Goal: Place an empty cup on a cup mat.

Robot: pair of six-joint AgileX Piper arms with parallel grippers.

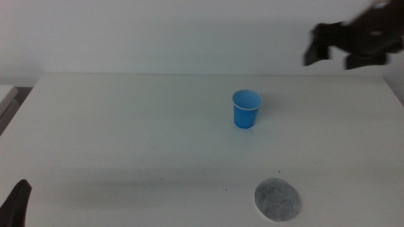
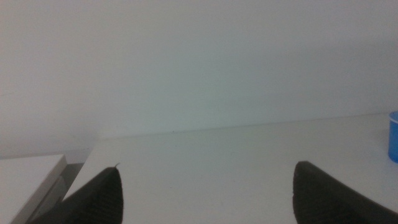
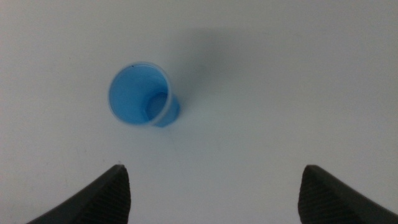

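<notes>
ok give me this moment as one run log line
cup upright on table, apart from cup mat | right gripper open, raised to the right of cup | left gripper open, waiting

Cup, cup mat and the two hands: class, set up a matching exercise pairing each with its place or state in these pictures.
Things:
1. cup
2. cup mat
3. right hand
4. left hand

Descriptions:
A. waits at the table's near left corner, open
B. flat on the table, nearest the camera, nothing on it
C. raised above the table's far right, open
D. upright in mid-table, empty

Pairs: 1-D, 2-B, 3-C, 4-A
</notes>
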